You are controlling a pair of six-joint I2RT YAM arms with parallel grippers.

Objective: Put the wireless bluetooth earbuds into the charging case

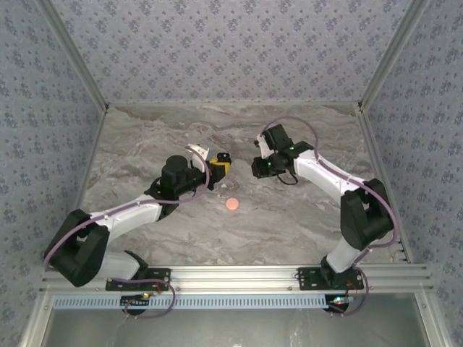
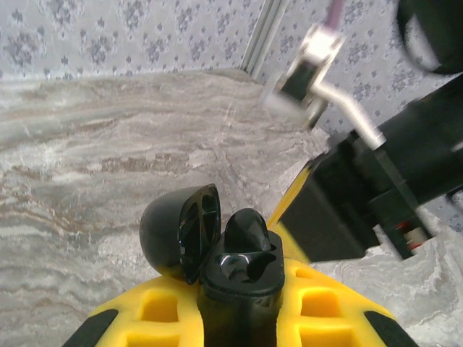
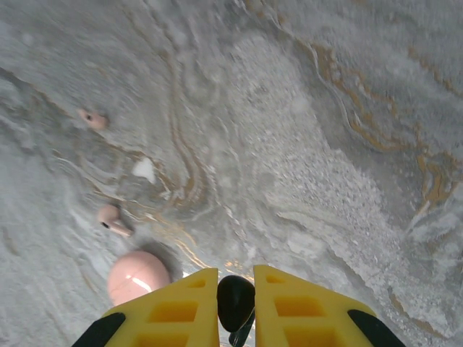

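A black charging case (image 2: pixel 239 278) is held tight between the yellow fingers of the left tool (image 1: pixel 221 165). Its lid (image 2: pixel 177 228) is swung open to one side. A first earbud (image 2: pixel 247 228) is seen sticking up out of the case. A second earbud (image 3: pixel 236 302), small and black, is pinched in the narrow right tool (image 3: pixel 236 285). A pink round disc (image 3: pixel 137 277) and a small pink bit (image 3: pixel 108 217) are seen lying on the bench (image 3: pixel 325 144) just beside that tool.

Both clamped — left claw (image 2: pixel 242 293), right claw (image 3: pixel 236 289)
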